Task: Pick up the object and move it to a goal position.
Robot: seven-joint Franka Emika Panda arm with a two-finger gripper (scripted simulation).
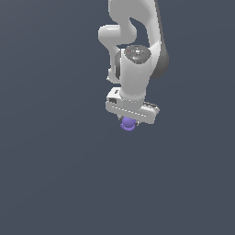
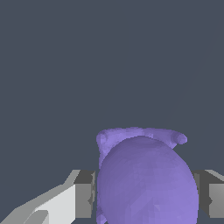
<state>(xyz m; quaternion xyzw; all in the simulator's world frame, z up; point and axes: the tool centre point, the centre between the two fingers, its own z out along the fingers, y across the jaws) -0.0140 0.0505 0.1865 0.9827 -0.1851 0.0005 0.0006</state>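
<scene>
No text, label, number or sign can be read in either view

a large purple rounded object (image 2: 146, 181) is seen filling the space between the two fingers of the gripper (image 2: 144, 194). a grey finger pad (image 2: 85, 194) is pressed against one side of it, and the other pad (image 2: 205, 192) is set against its opposite side. a lumpy rim is shown along the object's far edge. a plain dark grey-blue background (image 2: 87, 65) is seen behind.

Flat, even, shadowless light; sharp, coarse renders.
</scene>
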